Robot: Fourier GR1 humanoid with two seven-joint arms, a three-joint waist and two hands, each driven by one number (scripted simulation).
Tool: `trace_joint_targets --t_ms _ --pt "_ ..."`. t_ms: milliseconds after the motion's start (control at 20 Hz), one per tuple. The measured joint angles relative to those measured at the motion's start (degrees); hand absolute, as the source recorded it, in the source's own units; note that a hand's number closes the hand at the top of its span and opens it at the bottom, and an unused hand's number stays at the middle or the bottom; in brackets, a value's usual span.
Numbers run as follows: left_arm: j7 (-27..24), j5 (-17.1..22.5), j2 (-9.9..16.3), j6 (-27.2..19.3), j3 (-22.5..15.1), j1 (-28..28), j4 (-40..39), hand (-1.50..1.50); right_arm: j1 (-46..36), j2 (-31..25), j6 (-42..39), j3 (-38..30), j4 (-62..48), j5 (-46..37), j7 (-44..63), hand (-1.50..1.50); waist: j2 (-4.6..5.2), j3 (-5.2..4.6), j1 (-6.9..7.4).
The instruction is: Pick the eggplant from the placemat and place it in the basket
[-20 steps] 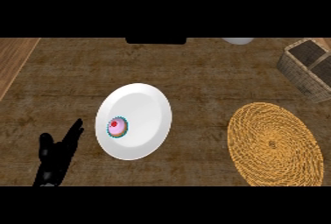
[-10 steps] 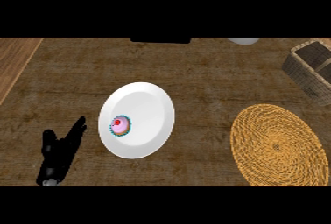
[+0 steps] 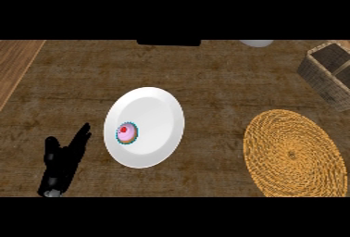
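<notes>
Notably, no eggplant shows on the placemat (image 3: 294, 155) at four o'clock, so with your left hand (image 3: 63, 159) resting straight-fingered at eight o'clock, find it before reaching toward the basket (image 3: 329, 74) at two o'clock.

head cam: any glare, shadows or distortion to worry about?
Head view: flat even lighting, no glare, hardly any cast shadows; the round plate looks stretched taller than wide; the basket is cut by the right edge; the left hand is a dark shape with little detail; the placemat weave reads clearly.
</notes>
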State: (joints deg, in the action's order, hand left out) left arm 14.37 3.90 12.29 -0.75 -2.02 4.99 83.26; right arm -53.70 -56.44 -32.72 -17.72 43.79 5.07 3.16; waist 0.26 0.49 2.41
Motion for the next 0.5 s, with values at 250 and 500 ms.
trace_joint_targets --t_ms 250,500 --pt "0.78 0.33 0.61 0.66 0.67 0.50 0.95 0.00 -1.94 1.20 0.31 0.37 -8.14 -2.61 -5.85 1.50 0.10 -0.03 0.03" --pt "1.20 -0.25 0.23 0.44 0.45 -0.12 0.83 0.00 -2.60 0.43 4.20 2.25 -13.35 -7.83 -10.75 1.50 0.49 -0.05 0.30"
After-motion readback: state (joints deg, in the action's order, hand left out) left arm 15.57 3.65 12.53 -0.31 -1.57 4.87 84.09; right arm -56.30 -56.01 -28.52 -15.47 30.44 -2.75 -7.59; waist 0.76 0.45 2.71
